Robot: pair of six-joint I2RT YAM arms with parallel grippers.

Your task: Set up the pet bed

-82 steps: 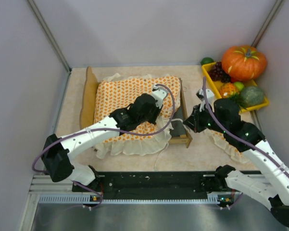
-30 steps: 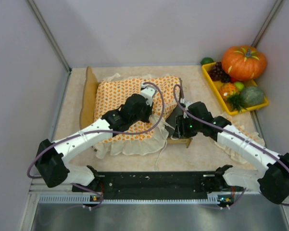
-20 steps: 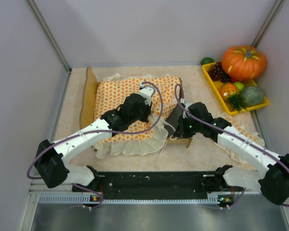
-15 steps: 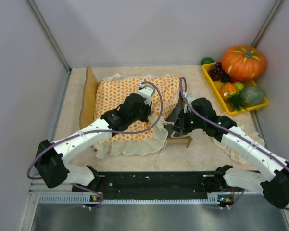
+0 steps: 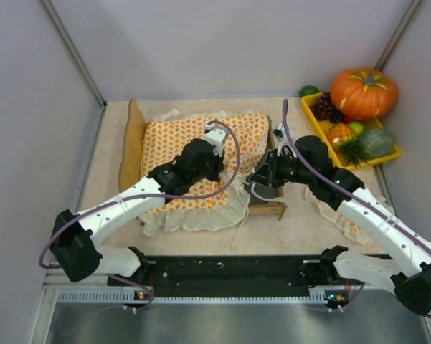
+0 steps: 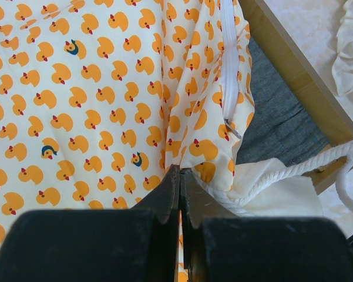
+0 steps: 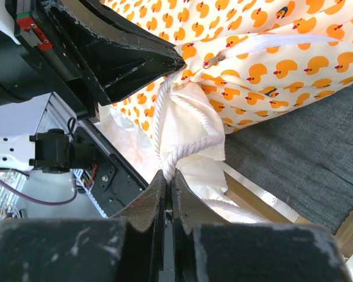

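light-wood pet bed frame (image 5: 134, 147) holding orange duck-print ruffled bedspread (image 5: 193, 136), yellow tray (image 5: 310, 115) of dark grapes (image 5: 326, 107), left gripper (image 6: 179, 176) pinching bedspread, right gripper (image 7: 167, 175) clamped on white cord (image 7: 157, 123)

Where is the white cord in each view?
Top external: cord just right of centre, at the right jaws.
Left wrist: cord low at the right edge.
Right wrist: cord at centre, pinched in the shut right jaws.
Shared landmark: duck-print bedspread.
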